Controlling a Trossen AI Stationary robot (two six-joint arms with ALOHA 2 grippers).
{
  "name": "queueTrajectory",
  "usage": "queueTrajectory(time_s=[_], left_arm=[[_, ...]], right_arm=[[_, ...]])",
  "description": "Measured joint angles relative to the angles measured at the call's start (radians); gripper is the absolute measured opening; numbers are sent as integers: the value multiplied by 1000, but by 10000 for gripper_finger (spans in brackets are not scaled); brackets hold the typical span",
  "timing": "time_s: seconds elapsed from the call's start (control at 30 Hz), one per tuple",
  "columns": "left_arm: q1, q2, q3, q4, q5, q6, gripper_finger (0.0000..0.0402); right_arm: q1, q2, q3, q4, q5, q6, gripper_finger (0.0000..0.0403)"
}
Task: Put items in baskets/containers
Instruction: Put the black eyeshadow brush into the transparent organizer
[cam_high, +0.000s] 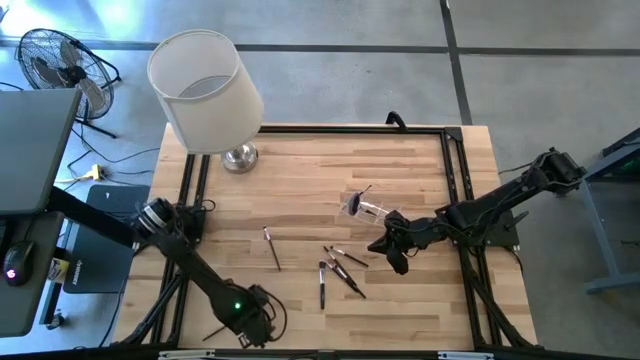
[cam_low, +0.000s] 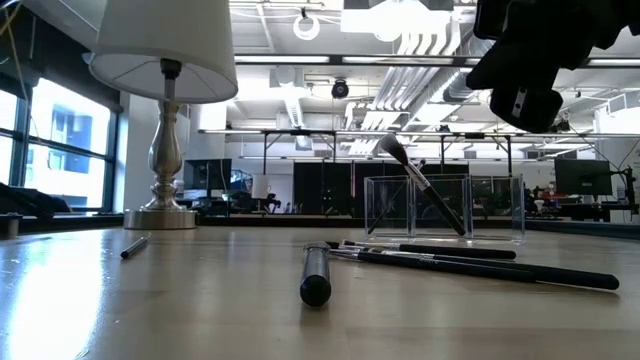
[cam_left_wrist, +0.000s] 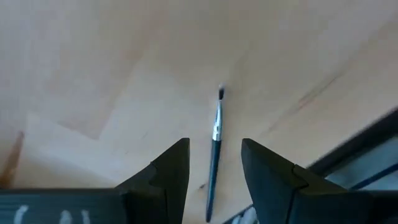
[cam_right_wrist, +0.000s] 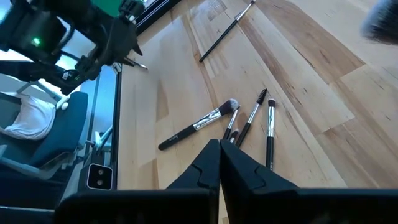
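Brushes (cam_high: 340, 268) lie mid-bench beside the clear box (cam_high: 368, 210); your right end effector (cam_high: 397, 255) hovers clenched and empty, while the left end effector (cam_left_wrist: 214, 163), released, straddles a brush (cam_left_wrist: 215, 138) near the bench's front-left edge, so close next.

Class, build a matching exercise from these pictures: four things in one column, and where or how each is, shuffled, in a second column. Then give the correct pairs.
Column 1
1. lamp
2. clear plastic box
3. left gripper
4. right gripper

Column 2
A. shut, above the cluster of brushes
B. open, over a single thin brush
C. far left corner of the table
D. one fluffy brush leaning inside

Pairs: 1-C, 2-D, 3-B, 4-A
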Motion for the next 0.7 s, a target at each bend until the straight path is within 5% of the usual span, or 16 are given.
queueTrajectory(time_s=[0.37, 0.6, 0.7], left_arm=[[-18, 93, 10, 0, 65, 31, 137], [21, 113, 7, 40, 48, 138, 20], [45, 114, 6, 37, 18, 155, 17]], right_arm=[[0, 0, 0, 0, -15, -21, 2], [0, 0, 0, 0, -10, -22, 1], [0, 0, 0, 0, -10, -26, 2]])
